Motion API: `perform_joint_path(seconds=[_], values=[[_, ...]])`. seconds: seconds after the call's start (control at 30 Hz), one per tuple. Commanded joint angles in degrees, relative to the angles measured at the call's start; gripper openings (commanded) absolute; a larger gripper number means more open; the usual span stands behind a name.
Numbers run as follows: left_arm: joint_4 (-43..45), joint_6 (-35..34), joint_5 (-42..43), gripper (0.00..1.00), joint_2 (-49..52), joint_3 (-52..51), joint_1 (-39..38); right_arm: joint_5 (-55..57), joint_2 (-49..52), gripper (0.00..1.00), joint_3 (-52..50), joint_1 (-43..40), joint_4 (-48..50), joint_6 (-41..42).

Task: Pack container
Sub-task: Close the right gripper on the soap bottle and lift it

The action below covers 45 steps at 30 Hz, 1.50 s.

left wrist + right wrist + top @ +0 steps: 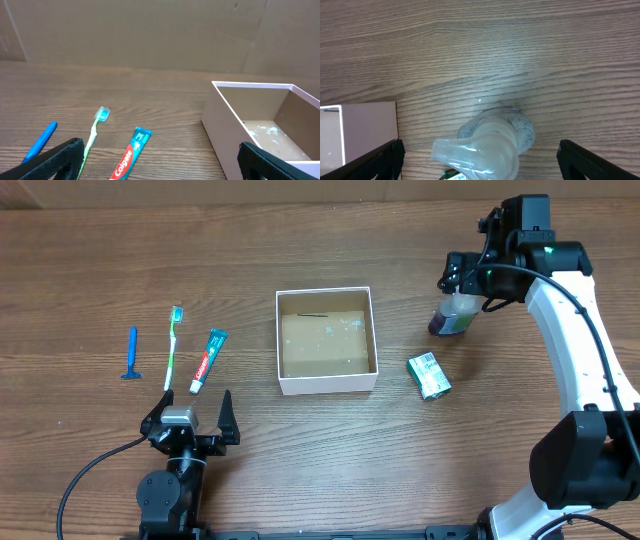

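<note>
The container (327, 383), a square white-walled box with a brown floor, sits mid-table and is empty; it also shows in the left wrist view (225, 112) and the right wrist view (360, 130). My right gripper (463, 280) is open, directly above a clear pump bottle (455, 315) standing upright right of the box; the pump head lies between the fingers (492, 150). My left gripper (190, 425) is open and empty near the front edge, just in front of a Colgate toothpaste tube (209, 361), a green toothbrush (173, 345) and a blue razor (131, 353).
A small green packet (429, 375) lies right of the box, in front of the bottle. A cardboard wall stands behind the table in the left wrist view (150, 30).
</note>
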Motion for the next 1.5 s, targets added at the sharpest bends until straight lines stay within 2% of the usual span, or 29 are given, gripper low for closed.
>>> perform_joint_path(seconds=[0.0, 0.2, 0.4, 0.6, 1.0, 1.2, 1.47], values=[[-0.09, 1.29, -0.57, 1.0, -0.57, -0.2, 0.57, -0.35, -0.46, 0.99, -2.47, 0.11, 2.34, -1.77], [-0.09, 1.29, -0.57, 1.0, -0.57, -0.2, 0.57, -0.35, -0.46, 0.97, -7.98, 0.11, 8.15, -2.73], [-0.09, 1.29, -0.57, 1.0, -0.55, -0.2, 0.57, -0.35, -0.46, 0.88, -9.51, 0.11, 10.64, -3.87], [-0.07, 1.29, -0.57, 1.0, -0.57, -0.2, 0.57, -0.48, -0.46, 0.6, -9.51, 0.11, 11.67, -3.87], [-0.09, 1.27, -0.57, 1.0, -0.57, -0.2, 0.57, -2.95, -0.46, 0.21, -9.51, 0.15, 12.11, -3.85], [-0.09, 1.29, -0.57, 1.0, -0.57, -0.2, 0.57, -2.91, -0.48, 0.13, -9.31, 0.15, 12.13, -3.82], [-0.09, 1.29, -0.57, 1.0, -0.57, -0.2, 0.57, -3.61, -0.94, 0.13, -2.14, 0.22, 5.73, -3.8]])
